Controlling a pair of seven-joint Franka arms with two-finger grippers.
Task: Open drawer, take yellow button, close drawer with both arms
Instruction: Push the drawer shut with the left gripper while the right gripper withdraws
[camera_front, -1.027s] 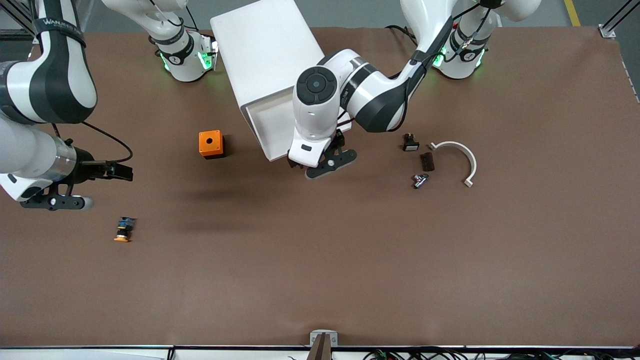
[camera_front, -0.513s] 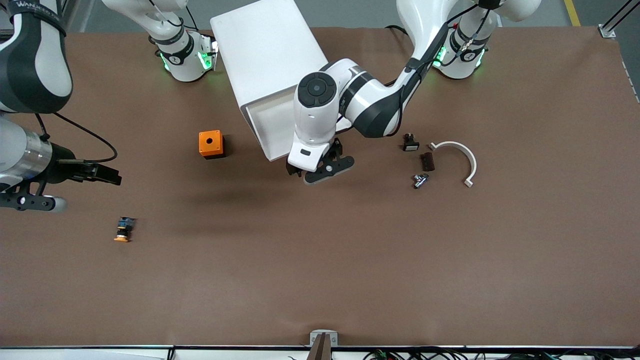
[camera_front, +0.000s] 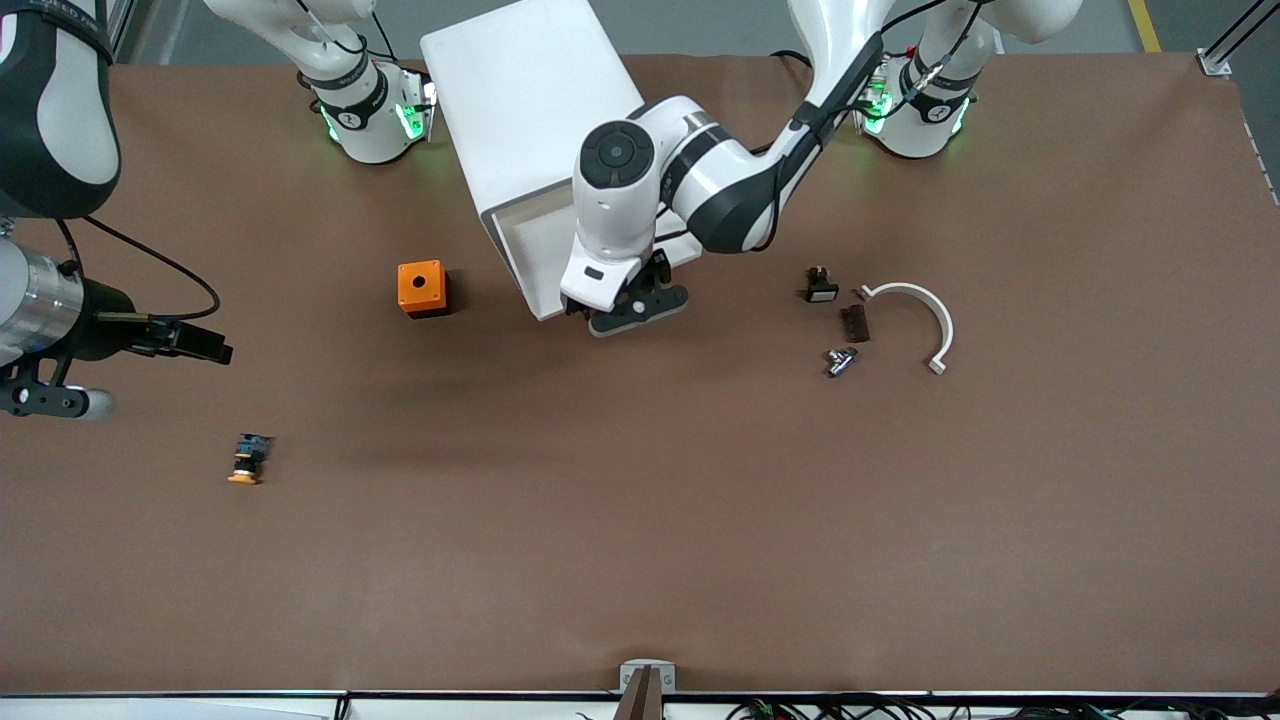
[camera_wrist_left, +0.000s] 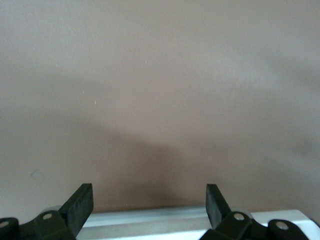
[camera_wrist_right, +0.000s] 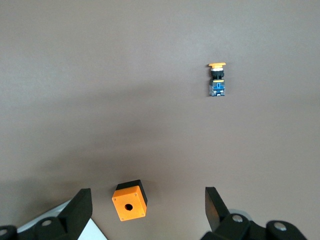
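The white cabinet (camera_front: 530, 100) stands between the arm bases with its top drawer (camera_front: 530, 245) pulled out; the tray shows nothing inside where it is visible. My left gripper (camera_front: 590, 312) is low at the drawer's front, open, and the pale front edge (camera_wrist_left: 150, 216) lies between its fingers (camera_wrist_left: 80, 205). The button (camera_front: 246, 460) lies on its side on the table toward the right arm's end, orange cap toward the front camera. My right gripper (camera_front: 205, 348) hangs open and empty over the table near that end. Its wrist view shows the button (camera_wrist_right: 217, 80) well clear of the gripper (camera_wrist_right: 147, 207).
An orange cube with a round hole (camera_front: 421, 288) sits beside the drawer and also shows between the right fingers as the orange cube (camera_wrist_right: 130, 201) below. Toward the left arm's end lie a black-and-white part (camera_front: 821, 287), a dark block (camera_front: 854, 322), a metal fitting (camera_front: 840, 360) and a white curved piece (camera_front: 925, 315).
The left gripper has moved in toward the drawer front. The right arm has drawn back toward its end of the table. Drawer and button have not moved.
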